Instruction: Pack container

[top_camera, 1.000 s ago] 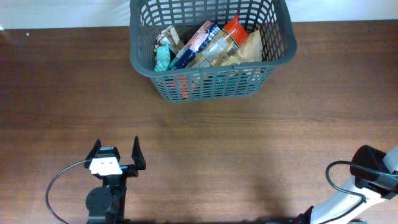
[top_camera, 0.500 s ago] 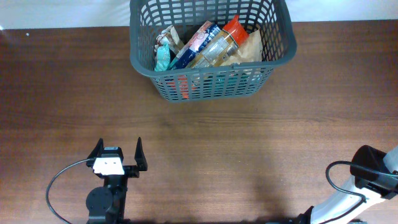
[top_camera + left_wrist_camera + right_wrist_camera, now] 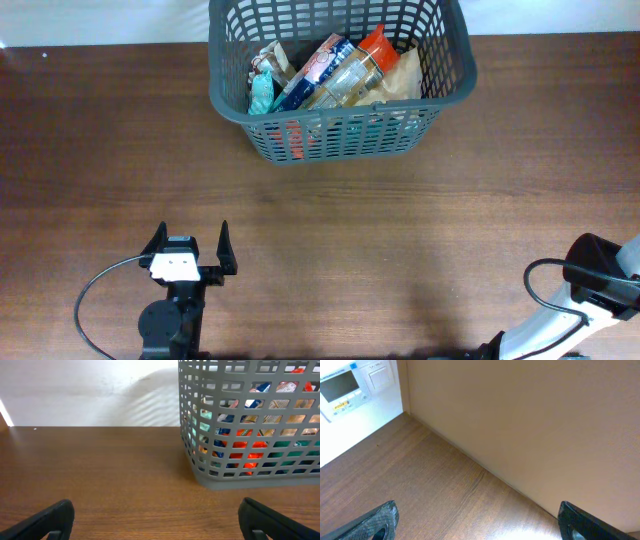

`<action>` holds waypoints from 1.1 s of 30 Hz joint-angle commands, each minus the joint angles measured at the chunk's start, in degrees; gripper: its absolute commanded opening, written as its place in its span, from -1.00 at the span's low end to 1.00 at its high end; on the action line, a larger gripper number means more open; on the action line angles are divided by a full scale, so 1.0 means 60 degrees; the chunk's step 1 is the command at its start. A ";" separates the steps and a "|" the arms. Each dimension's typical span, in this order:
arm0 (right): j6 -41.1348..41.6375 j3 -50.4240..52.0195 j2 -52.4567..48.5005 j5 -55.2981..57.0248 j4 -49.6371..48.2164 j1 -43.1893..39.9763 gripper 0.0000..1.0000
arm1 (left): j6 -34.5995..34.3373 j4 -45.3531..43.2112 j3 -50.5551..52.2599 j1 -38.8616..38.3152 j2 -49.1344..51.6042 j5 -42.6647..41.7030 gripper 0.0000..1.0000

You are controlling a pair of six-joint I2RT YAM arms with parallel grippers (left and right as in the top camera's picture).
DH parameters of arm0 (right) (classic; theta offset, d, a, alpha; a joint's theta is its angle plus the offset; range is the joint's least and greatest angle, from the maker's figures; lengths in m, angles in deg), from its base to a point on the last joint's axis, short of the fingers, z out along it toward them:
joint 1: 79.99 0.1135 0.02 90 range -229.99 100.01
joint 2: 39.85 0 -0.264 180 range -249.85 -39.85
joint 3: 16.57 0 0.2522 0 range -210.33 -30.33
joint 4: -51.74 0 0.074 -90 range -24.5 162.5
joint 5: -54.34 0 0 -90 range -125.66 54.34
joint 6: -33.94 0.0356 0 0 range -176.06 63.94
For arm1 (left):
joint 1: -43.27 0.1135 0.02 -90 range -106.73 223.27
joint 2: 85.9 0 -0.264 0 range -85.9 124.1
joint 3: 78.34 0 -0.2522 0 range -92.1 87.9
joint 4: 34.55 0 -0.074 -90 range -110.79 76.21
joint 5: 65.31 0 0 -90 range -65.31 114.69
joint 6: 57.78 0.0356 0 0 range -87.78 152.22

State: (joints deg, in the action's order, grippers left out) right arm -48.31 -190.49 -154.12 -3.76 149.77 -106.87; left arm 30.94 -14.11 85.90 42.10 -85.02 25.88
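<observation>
Grey lattice container (image 3: 340, 140) stands at the far edge of the table (image 3: 450, 200), filled with snack packets (image 3: 335, 70). Left gripper (image 3: 189, 240) and right gripper (image 3: 479, 522) are both spread and empty. Risk: a careless reach could shove the light basket or dislodge leaning packets.

The container (image 3: 340, 135), a dark grey rectangular basket with rounded corners and slotted lattice sides, stands upright at the far middle of the table (image 3: 100, 150), holding packets heaped inside against one another.
</observation>
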 commanded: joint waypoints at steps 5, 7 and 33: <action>0.0120 0.0040 0.0058 0.0073 -0.0004 -0.0025 0.98 | 0.0153 0.0022 0.0076 -0.0051 -0.0098 -0.0168 0.99; 0.0120 0.0040 0.0058 0.0073 -0.0004 -0.0025 0.98 | 0.0153 0.0022 0.0076 -0.0051 -0.0098 -0.0168 0.99; 0.0120 0.0040 0.1818 0.0011 -0.0004 -0.0015 0.98 | 0.0153 0.0022 0.0076 -0.0051 -0.0098 -0.0168 0.99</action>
State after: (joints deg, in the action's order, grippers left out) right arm -48.33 -189.86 -149.01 -3.78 149.77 -106.87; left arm 30.96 -14.11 85.90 42.10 -85.02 25.49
